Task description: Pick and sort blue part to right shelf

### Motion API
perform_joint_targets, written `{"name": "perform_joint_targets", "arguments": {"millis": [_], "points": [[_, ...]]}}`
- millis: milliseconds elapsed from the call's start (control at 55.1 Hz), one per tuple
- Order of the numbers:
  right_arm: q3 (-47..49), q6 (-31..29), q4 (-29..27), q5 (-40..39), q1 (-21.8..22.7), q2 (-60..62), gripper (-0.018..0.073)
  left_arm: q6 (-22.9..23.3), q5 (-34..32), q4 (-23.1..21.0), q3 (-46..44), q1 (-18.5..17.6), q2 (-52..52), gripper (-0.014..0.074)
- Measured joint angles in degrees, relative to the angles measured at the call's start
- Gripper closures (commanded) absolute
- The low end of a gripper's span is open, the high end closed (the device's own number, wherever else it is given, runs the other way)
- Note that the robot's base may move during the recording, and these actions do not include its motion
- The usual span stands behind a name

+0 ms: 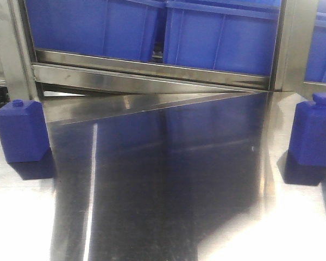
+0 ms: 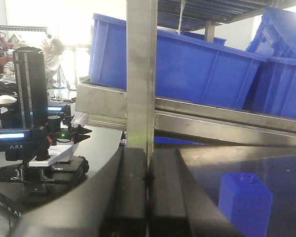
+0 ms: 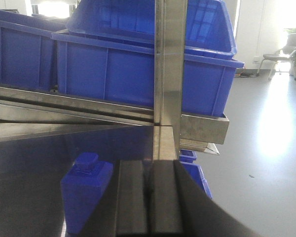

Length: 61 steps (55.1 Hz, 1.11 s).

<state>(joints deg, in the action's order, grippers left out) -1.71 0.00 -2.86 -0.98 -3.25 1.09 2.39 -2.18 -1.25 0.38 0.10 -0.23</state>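
Observation:
Two blue parts, bottle-shaped with a small cap, stand upright on the steel table [image 1: 163, 196]: one at the left edge [image 1: 22, 130], one at the right edge [image 1: 315, 130]. Behind them runs the right shelf's flat steel front rail [image 1: 152, 70], carrying deep blue bins [image 1: 223, 32]. Neither gripper shows in the front view. My left gripper [image 2: 148, 160] is shut and empty, with the left blue part [image 2: 245, 200] low to its right. My right gripper [image 3: 149, 168] is shut and empty, and the right blue part [image 3: 86, 192] stands just to its left.
Upright steel rack posts [image 2: 140, 74] [image 3: 170, 64] stand straight ahead of each gripper. Left of the table sits black ARX equipment [image 2: 29, 133] on a stand. To the right the table ends above open floor, with small blue bins [image 3: 195, 173] below.

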Motion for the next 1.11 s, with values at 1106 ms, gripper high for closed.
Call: {"name": "perform_joint_targets", "arguments": {"millis": [1106], "points": [[0.0,0.0,0.0,0.0,0.0,0.0,0.0502,0.0,2.56,0.0,-7.42,0.0,0.11,0.0469]]}}
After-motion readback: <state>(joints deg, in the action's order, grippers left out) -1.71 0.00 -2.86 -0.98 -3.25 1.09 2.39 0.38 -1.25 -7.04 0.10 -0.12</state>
